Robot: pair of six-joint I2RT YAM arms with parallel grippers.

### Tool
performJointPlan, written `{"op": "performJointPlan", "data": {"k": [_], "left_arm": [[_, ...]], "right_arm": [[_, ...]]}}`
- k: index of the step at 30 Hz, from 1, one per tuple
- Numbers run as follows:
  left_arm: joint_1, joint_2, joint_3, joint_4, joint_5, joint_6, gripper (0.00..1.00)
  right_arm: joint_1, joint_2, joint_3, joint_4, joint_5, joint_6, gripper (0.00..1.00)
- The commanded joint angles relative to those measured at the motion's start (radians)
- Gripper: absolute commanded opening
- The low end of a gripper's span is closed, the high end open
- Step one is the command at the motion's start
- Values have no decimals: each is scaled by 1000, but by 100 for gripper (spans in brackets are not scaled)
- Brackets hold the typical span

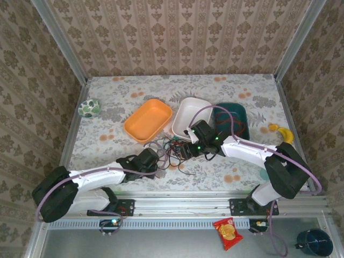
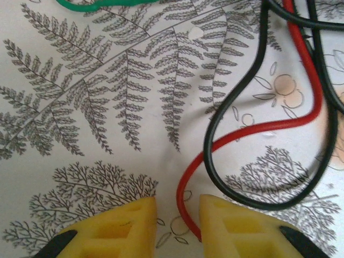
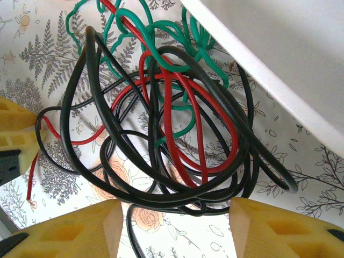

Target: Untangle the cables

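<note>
Several cables (image 1: 173, 146), red, black and green, lie knotted at the centre of the surface (image 1: 129, 91), beside the white tray (image 1: 189, 114).
Left pincer (image 2: 177, 207): jaws slightly parted, with a red cable (image 2: 258, 128) running between the fingertips, not clamped. Right pincer (image 3: 176, 210): jaws wide apart, with black loops of the tangle between the fingertips.

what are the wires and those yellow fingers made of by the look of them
Red wire, black wire and green wire: likely soft plastic or rubber sheathing, smooth and slightly glossy, bending in loose curves. Yellow fingers: matte, probably molded or printed plastic, with hollow cells.
</note>
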Motion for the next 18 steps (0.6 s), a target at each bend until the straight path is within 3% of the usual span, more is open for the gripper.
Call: {"op": "performJointPlan", "data": {"k": [1, 6, 10, 14, 18], "left_arm": [[-1, 50, 9, 49, -31, 33, 27], [14, 165, 48, 84, -79, 56, 27], [22, 259, 76, 101, -56, 78, 26], [15, 296, 98, 119, -16, 99, 2], [-6, 242, 117, 96, -52, 109, 0]], "right_arm": [[-4, 15, 30, -21, 16, 7, 54], [-5, 9, 31, -29, 12, 4, 54], [-6, -5, 30, -39, 6, -10, 54], [-6, -8, 30, -48, -6, -19, 54], [-7, -1, 25, -43, 4, -12, 55]]}}
